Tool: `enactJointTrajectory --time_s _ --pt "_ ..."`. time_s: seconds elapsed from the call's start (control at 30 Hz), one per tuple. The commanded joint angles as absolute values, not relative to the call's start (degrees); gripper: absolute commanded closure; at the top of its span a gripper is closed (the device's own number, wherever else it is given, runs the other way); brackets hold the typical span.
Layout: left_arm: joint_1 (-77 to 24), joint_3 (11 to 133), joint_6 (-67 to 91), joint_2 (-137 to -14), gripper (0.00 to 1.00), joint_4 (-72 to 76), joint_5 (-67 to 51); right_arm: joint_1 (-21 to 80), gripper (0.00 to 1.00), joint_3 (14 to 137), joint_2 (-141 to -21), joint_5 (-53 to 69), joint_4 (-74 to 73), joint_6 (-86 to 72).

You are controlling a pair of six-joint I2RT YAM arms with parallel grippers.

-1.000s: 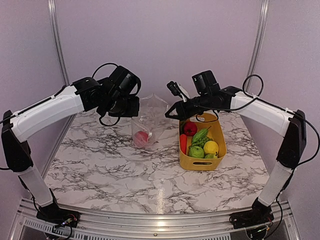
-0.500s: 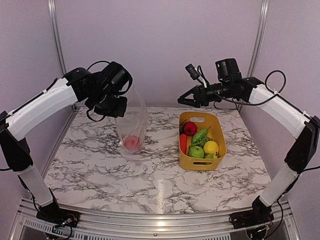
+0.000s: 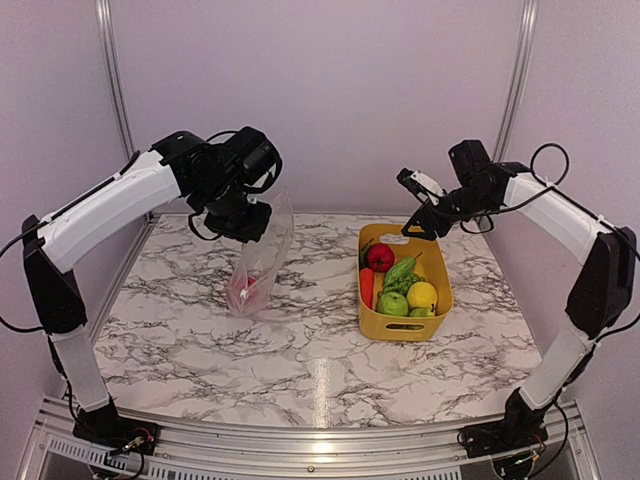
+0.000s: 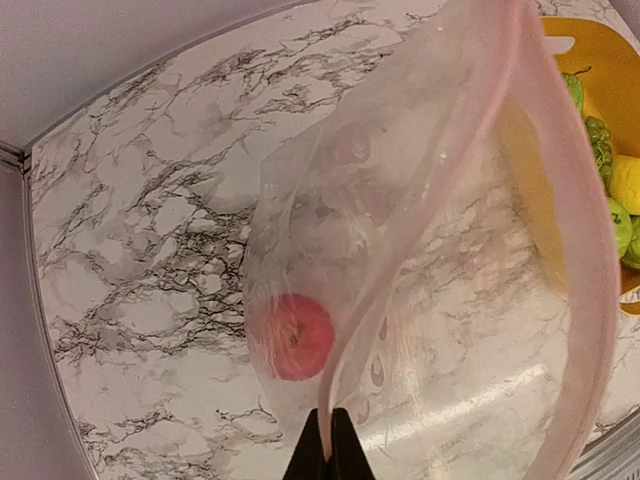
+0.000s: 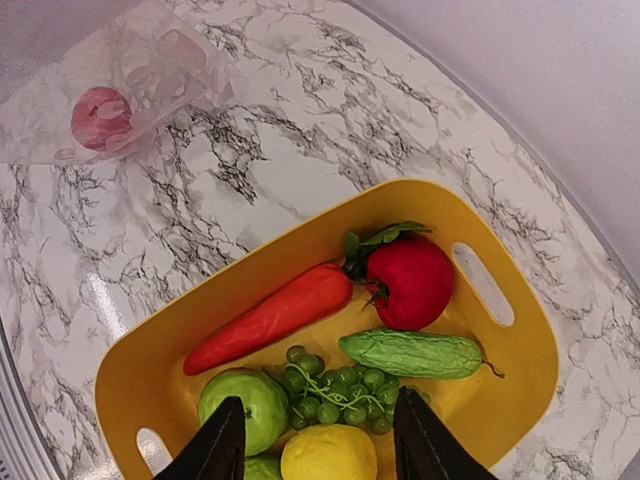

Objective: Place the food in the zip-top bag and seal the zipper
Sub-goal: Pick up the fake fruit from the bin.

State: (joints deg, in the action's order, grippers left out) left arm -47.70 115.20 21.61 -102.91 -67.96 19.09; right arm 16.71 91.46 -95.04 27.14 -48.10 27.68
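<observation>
One red fruit (image 4: 291, 336) in the zip-top bag (image 3: 260, 255), left gripper (image 4: 327, 455) pinching its rim. The basket (image 5: 520, 350) holds other food (image 5: 345, 380); right gripper (image 5: 315, 445) parted, empty; zipper (image 4: 585, 215) unsealed.

Left of centre in the overhead view you have the clear bag (image 3: 264, 248), crinkled and hanging upright with its mouth edge lifted high, and one round red fruit (image 3: 243, 291) lying inside at the bottom. In the left wrist view its zipper (image 4: 565, 200) shows as two pinkish bands curving apart down the right of the frame, so the mouth is open. Right of centre, heaped in the yellow basket (image 5: 130, 370), you have a leafy-topped red fruit (image 5: 410, 280), an orange-red carrot (image 5: 270, 315), a bumpy green gourd (image 5: 412, 354), green grapes (image 5: 345, 388), a green apple (image 5: 240, 405) and a yellow lemon (image 5: 330, 455).
</observation>
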Motion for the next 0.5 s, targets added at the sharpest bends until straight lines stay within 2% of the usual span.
enactJointTrajectory --time_s 0.0,0.3,0.4,0.47 --pt "-48.0 113.5 19.4 -107.8 1.00 -63.0 12.8 16.3 0.50 89.3 -96.0 21.0 -51.2 33.0" --pt "-48.0 108.2 21.6 -106.0 1.00 -52.7 10.7 16.3 0.35 90.5 -105.3 20.5 -42.0 27.9" --pt "-47.9 106.4 22.1 -105.2 1.00 -50.9 10.9 16.4 0.26 92.5 -109.6 20.2 -39.6 26.8" --pt "-47.9 105.9 22.0 -105.0 1.00 -50.5 11.2 16.4 0.25 93.4 -112.4 19.4 -38.1 26.8"
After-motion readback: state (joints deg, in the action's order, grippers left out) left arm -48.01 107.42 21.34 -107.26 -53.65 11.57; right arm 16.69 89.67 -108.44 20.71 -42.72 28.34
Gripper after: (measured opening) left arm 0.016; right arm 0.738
